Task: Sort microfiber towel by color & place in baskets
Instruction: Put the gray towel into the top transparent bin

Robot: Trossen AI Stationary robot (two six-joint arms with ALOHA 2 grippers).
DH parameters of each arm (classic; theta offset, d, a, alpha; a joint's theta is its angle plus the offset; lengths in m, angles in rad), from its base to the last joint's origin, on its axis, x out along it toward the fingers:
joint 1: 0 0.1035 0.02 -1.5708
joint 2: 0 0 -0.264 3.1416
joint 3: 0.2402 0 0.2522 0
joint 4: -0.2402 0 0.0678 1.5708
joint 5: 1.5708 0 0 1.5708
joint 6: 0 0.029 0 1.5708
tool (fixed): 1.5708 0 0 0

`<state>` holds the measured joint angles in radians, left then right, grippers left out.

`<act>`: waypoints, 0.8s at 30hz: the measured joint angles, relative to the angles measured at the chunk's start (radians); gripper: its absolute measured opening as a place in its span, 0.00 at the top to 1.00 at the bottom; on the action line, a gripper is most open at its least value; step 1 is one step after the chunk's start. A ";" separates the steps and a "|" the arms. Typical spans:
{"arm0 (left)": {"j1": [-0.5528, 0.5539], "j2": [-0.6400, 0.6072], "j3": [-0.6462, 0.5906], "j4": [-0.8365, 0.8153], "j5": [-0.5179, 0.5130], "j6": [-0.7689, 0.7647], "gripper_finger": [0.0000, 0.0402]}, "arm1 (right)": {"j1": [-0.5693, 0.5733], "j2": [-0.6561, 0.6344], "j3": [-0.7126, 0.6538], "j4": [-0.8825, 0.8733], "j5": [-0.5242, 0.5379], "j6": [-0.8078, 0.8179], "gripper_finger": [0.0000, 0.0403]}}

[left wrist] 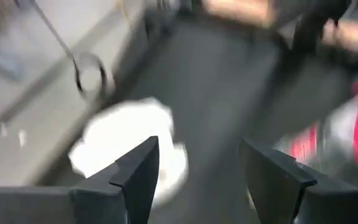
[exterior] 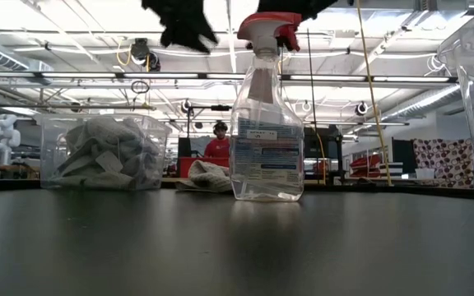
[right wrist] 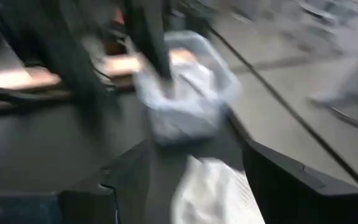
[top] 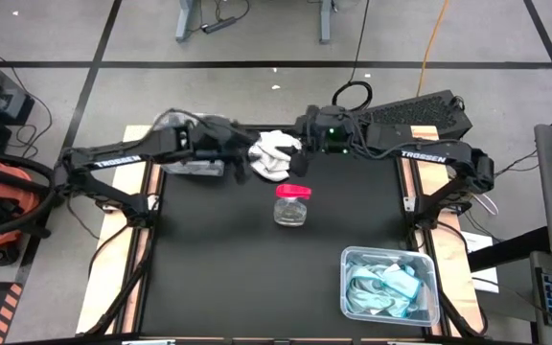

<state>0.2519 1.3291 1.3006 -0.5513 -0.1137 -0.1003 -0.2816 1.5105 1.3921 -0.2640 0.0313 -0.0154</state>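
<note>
A white towel (top: 274, 155) lies crumpled on the black table at the middle of its far edge, also in the low view as a towel (exterior: 206, 175). My left gripper (top: 239, 153) hovers open just left of it, high above the table (exterior: 183, 25). My right gripper (top: 301, 144) hovers open just right of it. The towel (left wrist: 126, 149) shows ahead of the left fingers, and the towel (right wrist: 210, 193) shows between the right ones. The far-left basket (top: 195, 149) holds white-grey towels. The near-right basket (top: 388, 285) holds light blue ones.
A clear spray bottle (top: 292, 203) with a red head stands upright mid-table, near side of the towel and close to both grippers. In the low view the bottle (exterior: 266, 123) reaches up to gripper height. Bare black table lies at the near left.
</note>
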 joint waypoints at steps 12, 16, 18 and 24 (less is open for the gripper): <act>-0.127 0.108 0.002 -0.019 -0.233 -0.164 0.45 | -0.122 0.019 0.036 -0.075 -0.208 -0.055 0.41; -0.128 0.109 0.002 0.135 -0.268 -0.140 0.45 | -0.159 0.058 0.035 -0.228 -0.175 -0.125 0.41; -0.124 0.109 0.002 0.207 -0.283 -0.121 0.45 | -0.175 0.076 0.035 -0.275 -0.121 -0.141 0.41; -0.115 0.093 0.003 0.340 -0.285 -0.124 0.45 | -0.231 0.152 0.035 -0.346 -0.104 -0.178 0.41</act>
<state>0.1371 1.4221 1.3037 -0.2112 -0.3992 -0.2248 -0.5126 1.6622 1.4273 -0.6102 -0.0730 -0.1937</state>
